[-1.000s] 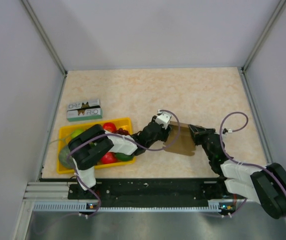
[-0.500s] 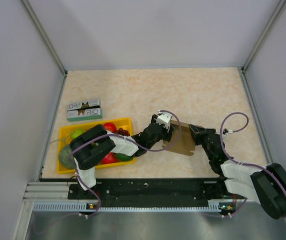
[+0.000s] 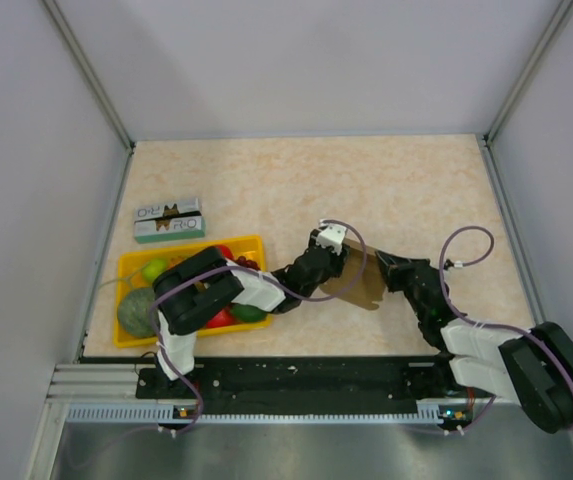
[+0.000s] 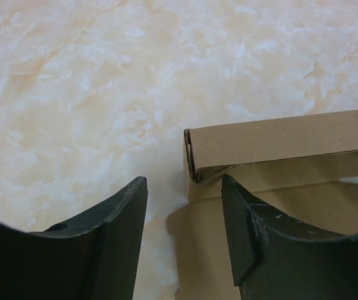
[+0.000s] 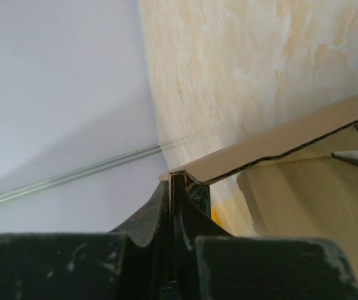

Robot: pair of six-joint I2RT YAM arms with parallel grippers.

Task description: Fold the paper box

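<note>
Beige marbled tabletop (image 3: 266, 180), enclosed by pale panels on three sides, carries the work. The brown kraft corrugated paper box (image 3: 361, 285) lies near the front centre, between the two arms. It is partly formed: one long panel is turned over on itself, with flat flaps beneath.

Assessment of handling: the sheet looks light, stiff across its panels and willing to bend only at the scored creases. Its thin edges would likely crush under a hard pinch, and it should slide on the smooth top unless anchored. A panel edge close to a crease appears the soundest hold.

The right gripper (image 5: 174, 178) is pressed together on an edge of the cardboard, pinching it at the fingertips. The left gripper (image 4: 183, 181) stands spread at the folded panel's end, with nothing clamped. One finger (image 4: 253, 231) overhangs the flat sheet; contact cannot be confirmed.
</note>
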